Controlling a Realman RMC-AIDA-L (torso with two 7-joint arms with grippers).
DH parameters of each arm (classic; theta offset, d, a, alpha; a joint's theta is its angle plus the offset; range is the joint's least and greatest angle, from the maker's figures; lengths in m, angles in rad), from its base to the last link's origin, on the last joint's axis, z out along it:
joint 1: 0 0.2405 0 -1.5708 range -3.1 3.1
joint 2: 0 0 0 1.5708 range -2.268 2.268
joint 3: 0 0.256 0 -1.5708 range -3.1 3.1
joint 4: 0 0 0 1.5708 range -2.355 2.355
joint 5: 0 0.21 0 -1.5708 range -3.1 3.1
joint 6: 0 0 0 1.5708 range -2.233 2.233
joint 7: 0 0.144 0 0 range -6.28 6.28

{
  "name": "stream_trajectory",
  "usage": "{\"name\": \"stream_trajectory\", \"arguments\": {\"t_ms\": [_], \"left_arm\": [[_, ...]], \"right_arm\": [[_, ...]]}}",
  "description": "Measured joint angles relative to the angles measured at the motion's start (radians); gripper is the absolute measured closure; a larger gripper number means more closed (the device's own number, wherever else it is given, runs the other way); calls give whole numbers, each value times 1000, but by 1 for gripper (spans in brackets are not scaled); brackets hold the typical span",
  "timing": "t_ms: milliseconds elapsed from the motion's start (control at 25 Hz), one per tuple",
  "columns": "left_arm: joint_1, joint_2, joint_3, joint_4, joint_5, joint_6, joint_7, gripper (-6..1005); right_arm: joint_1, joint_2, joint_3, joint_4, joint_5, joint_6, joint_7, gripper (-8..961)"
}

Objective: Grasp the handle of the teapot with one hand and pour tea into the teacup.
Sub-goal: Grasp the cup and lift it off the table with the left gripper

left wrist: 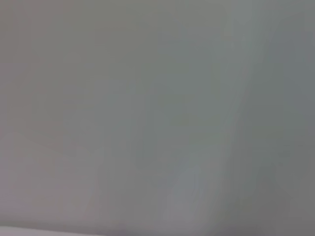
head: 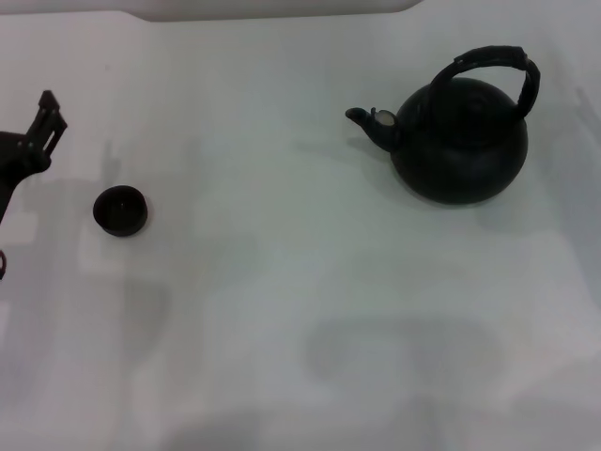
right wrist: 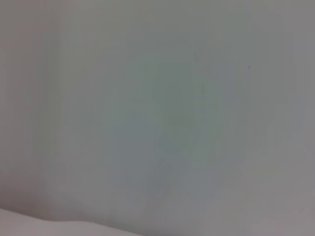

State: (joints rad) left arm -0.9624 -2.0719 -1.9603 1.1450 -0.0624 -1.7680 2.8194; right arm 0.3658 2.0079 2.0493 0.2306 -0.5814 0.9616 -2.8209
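Head view: teapot [head: 459,141] upper right, handle [head: 492,64] untouched, teacup [head: 120,209] far off at middle left; left gripper [head: 42,122] at the left edge, its pincer open; right arm unseen, so grasp and pour both remain

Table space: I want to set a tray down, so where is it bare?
The widest bare stretch lies between the teacup and the teapot, and across the near table. It is tight only by the left gripper, beside the cup.

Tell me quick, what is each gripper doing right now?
Left gripper: at the table's left edge beside the teacup, holding nothing; it is open.
Right gripper: not in view.
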Motion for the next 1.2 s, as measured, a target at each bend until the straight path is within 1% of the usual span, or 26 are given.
{"name": "stream_trajectory", "arguments": {"t_ms": [160, 280, 560, 720, 800, 1000, 1200], "left_arm": [[-42, 2, -11, 97, 8, -42, -62, 188], [-69, 3, -13, 161, 8, -44, -101, 188], [-87, 5, 8, 261, 7, -36, -228, 187], [-102, 6, 12, 304, 1, -11, -251, 187], [-107, 6, 19, 297, 9, 26, -252, 187], [-110, 4, 38, 220, 63, 127, -258, 187], [-101, 2, 61, 153, 87, 179, -260, 188]], "right_arm": [[11, 0, 0, 1, 0, -25, 0, 84], [18, -1, 0, 1, 0, -30, -1, 84], [26, -2, 0, 1, 0, -41, -23, 84], [26, -2, 0, 1, 0, -41, -24, 83], [26, -2, 0, 1, 0, -41, -24, 83], [25, -2, 0, 1, 0, -41, -26, 83], [25, -2, 0, 1, 0, -42, -26, 83]]}}
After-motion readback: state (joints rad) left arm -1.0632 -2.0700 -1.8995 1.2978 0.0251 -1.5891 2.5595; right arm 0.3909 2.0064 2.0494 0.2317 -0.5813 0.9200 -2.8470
